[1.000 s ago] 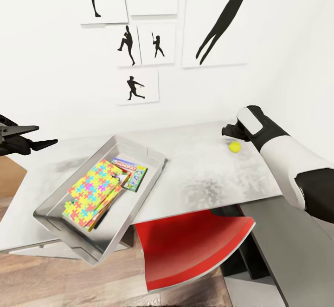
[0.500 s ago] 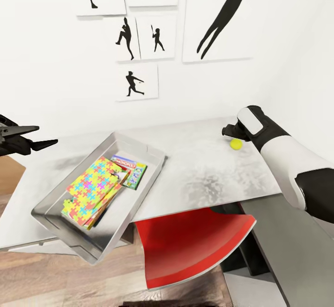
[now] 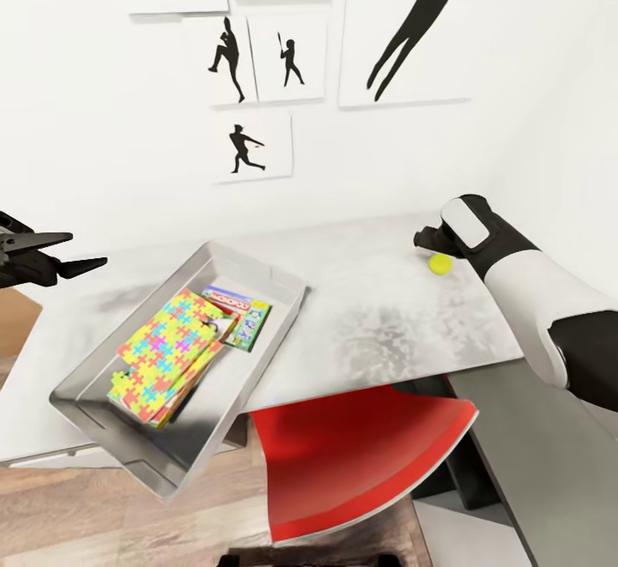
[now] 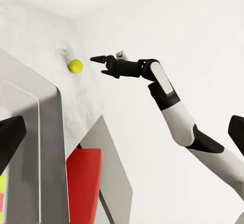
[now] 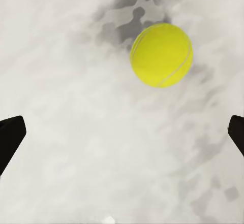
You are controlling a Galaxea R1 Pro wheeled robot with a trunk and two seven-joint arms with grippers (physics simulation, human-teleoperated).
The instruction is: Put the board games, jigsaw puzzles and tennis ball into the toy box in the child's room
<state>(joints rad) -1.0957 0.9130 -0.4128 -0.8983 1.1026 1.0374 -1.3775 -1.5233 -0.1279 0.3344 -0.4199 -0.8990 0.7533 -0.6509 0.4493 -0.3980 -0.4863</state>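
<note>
A yellow tennis ball (image 3: 440,264) lies on the pale table (image 3: 378,318) at its far right. My right gripper (image 3: 425,239) hovers open just beyond and left of the ball, not touching it. In the right wrist view the ball (image 5: 161,54) lies off-centre, beyond the spread fingertips (image 5: 10,137). The grey toy box (image 3: 193,421) sits at the left and holds the jigsaw puzzles (image 3: 163,352) and a printed board game (image 3: 242,316). My left gripper (image 3: 81,251) hangs open and empty above the table's left end. The left wrist view takes in the ball (image 4: 75,66) and the right gripper (image 4: 101,65).
A red chair (image 3: 360,455) is tucked under the table's front edge, below the middle. A lower grey desk (image 3: 541,464) stands at the right. Black silhouette pictures (image 3: 253,142) hang on the white wall behind. The toy box's near corner reaches past the table's front edge.
The head view has shifted, so the wall pictures sit higher and the toy box lower left. Both grippers stay open and nearly still. The ball rests in the same spot.
</note>
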